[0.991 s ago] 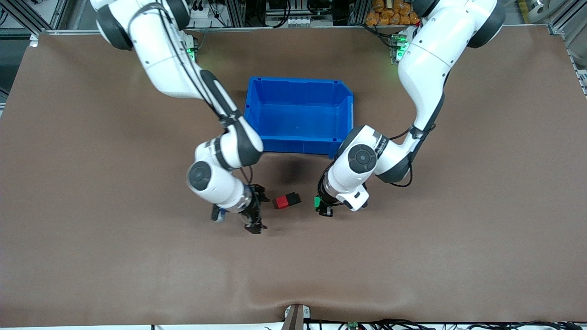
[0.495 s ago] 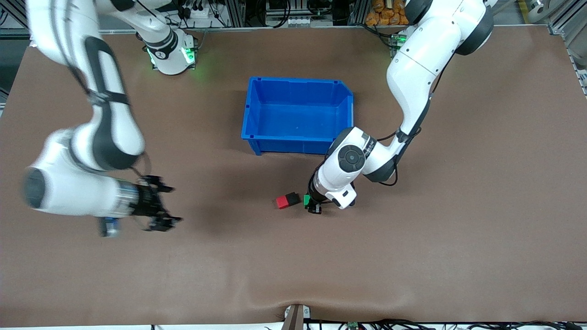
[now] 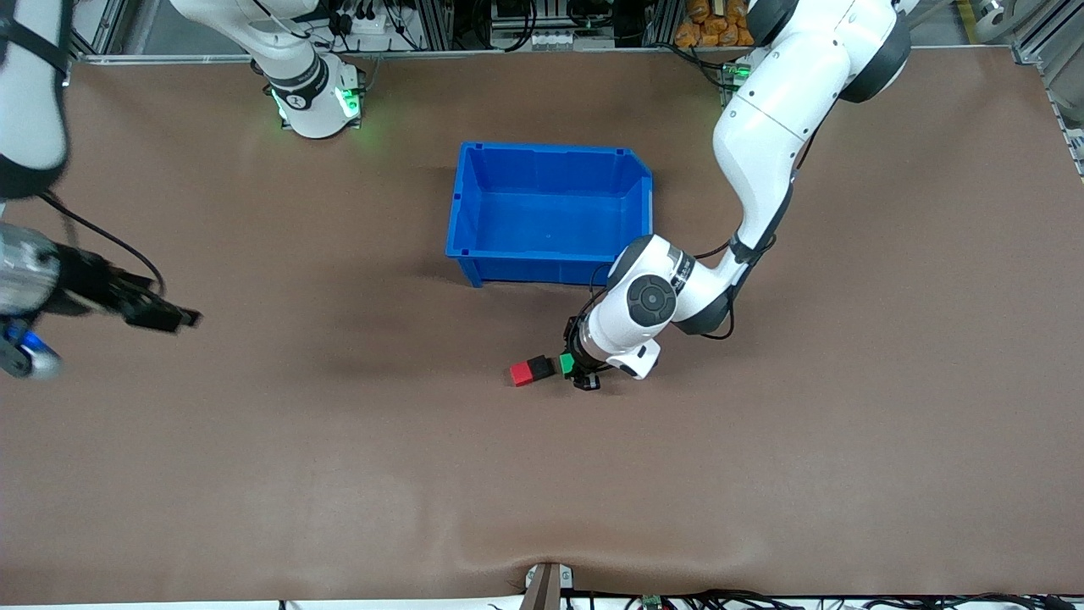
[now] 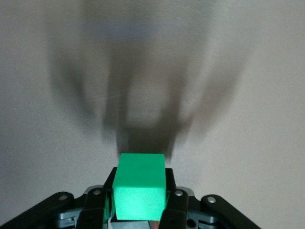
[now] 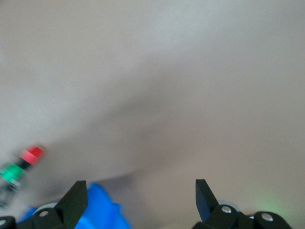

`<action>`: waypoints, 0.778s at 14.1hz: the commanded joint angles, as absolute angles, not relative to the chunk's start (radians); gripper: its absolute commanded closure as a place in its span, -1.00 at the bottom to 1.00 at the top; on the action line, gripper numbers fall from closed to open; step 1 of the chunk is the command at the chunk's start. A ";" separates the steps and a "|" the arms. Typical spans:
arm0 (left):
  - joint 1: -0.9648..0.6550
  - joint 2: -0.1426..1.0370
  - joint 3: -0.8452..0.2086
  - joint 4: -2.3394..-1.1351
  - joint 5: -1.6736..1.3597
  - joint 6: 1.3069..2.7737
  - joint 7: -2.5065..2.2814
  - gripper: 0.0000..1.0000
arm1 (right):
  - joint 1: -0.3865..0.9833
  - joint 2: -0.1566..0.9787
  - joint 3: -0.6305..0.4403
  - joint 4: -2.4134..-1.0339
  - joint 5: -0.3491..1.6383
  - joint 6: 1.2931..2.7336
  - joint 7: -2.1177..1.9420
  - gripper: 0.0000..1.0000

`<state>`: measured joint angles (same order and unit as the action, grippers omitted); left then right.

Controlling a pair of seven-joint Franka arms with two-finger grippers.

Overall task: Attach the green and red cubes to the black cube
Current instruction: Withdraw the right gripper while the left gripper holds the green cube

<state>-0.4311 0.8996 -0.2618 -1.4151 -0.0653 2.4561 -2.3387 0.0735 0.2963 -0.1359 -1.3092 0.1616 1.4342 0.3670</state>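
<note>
While the left hand (image 3: 577, 373) grips the green cube (image 3: 566, 363) beside the black cube (image 3: 539, 367), the right hand (image 3: 157, 313) hangs open; blue bin (image 3: 550, 269) nearby.

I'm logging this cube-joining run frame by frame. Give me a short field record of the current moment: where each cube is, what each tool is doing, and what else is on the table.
red cube: on the table, joined to the black cube
black cube: between the red and green cubes
green cube: held at the black cube's free side
left tool: shut on the green cube
right tool: open, holds nothing, over the right arm's end of the table
blue bin: farther from the front camera than the cubes
</note>
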 commanded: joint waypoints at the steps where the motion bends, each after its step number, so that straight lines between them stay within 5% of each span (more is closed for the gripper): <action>1: -0.446 0.900 -0.255 -1.422 -0.078 2.447 -2.399 1.00 | 0.074 0.174 -0.118 -1.376 0.066 1.424 0.126 -1.00; 8: -0.462 0.907 -0.255 -1.431 -0.078 2.457 -2.407 1.00 | -0.026 -0.093 -0.035 -1.683 0.052 1.520 -0.038 -1.00; 11: -0.476 0.919 -0.253 -1.427 -0.080 2.459 -2.418 1.00 | -0.023 -0.013 -0.035 -1.458 0.043 1.407 -0.043 -1.00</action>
<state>-0.4562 0.9058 -0.2620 -1.4331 -0.0653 2.4513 -2.3947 -0.0029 -0.0504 -0.0621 -1.5821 0.0668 1.4868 -0.0244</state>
